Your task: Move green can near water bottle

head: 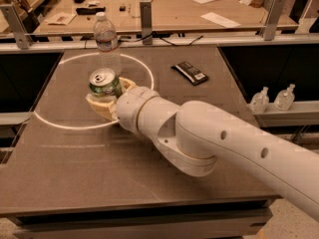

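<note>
Grey table [65,178] fills most of the view, with a white ring [60,126] marked on it and a wooden bench [169,9] behind. The water bottle [106,40] stands upright at the far edge of that ring. The green can [104,82] is just in front of the water bottle, a little nearer the camera, upright with its silver top showing. I cannot tell whether the two touch, or whether the can rests on the table or hangs just above it.

The gripper [107,97] is also in front of the water bottle, and its tan fingers [98,105] are closed round the lower body of the can. The white arm [214,148] reaches in from the right of the water bottle. A dark flat packet [189,72] lies well to the right of the water bottle, and two small bottles [271,98] stand further right, off the table.

The can is likely light, with thin walls that dent under a hard squeeze, and its smooth painted side may slip. A hold on the middle or lower body, with moderate force, looks the safest place. The water bottle is tall and narrow, so a nudge from the can could tip it.
</note>
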